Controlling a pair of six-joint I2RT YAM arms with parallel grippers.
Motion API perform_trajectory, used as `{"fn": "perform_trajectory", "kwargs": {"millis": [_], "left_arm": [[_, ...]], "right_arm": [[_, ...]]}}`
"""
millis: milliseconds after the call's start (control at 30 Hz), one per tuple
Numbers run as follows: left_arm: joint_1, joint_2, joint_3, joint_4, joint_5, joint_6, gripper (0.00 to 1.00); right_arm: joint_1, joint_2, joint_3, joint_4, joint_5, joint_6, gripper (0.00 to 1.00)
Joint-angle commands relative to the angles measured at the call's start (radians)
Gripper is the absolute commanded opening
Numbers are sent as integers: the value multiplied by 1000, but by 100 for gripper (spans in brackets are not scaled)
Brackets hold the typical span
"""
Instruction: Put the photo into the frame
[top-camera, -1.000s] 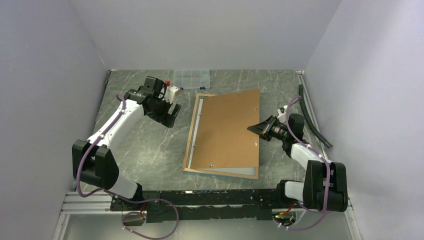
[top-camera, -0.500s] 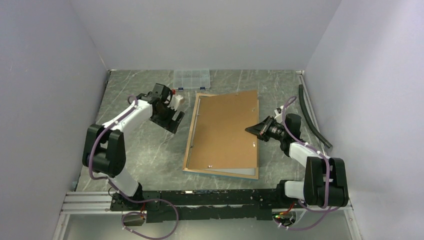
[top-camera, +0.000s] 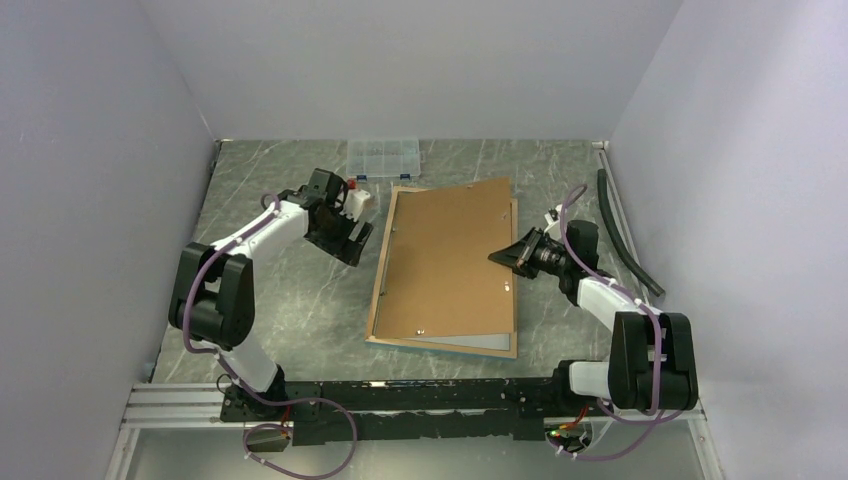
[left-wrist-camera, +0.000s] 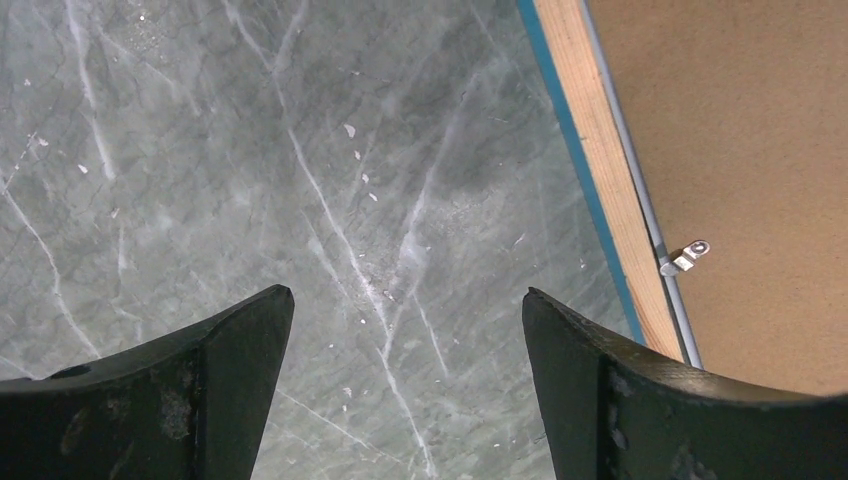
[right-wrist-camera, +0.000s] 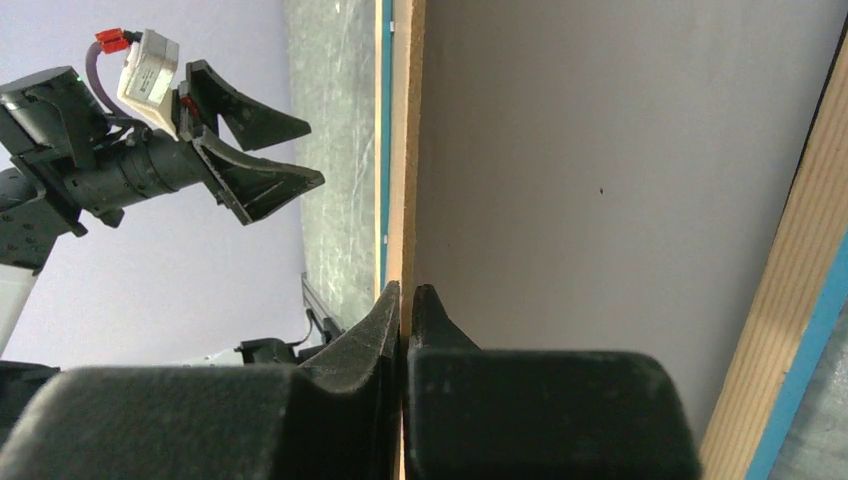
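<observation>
Marbled grey table (top-camera: 290, 300) carries the frame (top-camera: 380, 288) face down at centre, right gripper (right-wrist-camera: 405, 295) pinching the backing board (top-camera: 450, 260)'s right edge, left gripper (left-wrist-camera: 405, 300) gaping wide beside the left rim, photo not discernible; risk: the thin board slips that pinch and lands askew.

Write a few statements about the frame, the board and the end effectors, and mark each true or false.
1. The left end effector is open. True.
2. It holds the frame. False: it hovers over the table beside the frame.
3. The right end effector pinches the edge of the board. True.
4. The clear box sits by the arm bases. False: it is at the table's far edge.
</observation>
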Motion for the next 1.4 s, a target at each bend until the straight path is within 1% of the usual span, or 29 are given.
{"fn": "perform_trajectory", "kwargs": {"millis": [0, 133, 400, 633, 900, 1367], "left_arm": [[-15, 7, -5, 22, 51, 20, 90], [-26, 9, -6, 22, 55, 18, 90], [-48, 15, -29, 33, 52, 15, 89], [-55, 34, -48, 45, 79, 6, 89], [-68, 32, -49, 47, 86, 5, 88], [-75, 33, -47, 44, 77, 4, 88]], "right_arm": [[12, -2, 55, -37, 89, -167, 0], [12, -1, 54, -19, 104, -148, 0], [12, 47, 2, 87, 121, -71, 0], [12, 2, -43, 127, 156, -52, 0], [12, -48, -65, 131, 164, -50, 0], [5, -75, -79, 196, 105, -40, 0]]}}
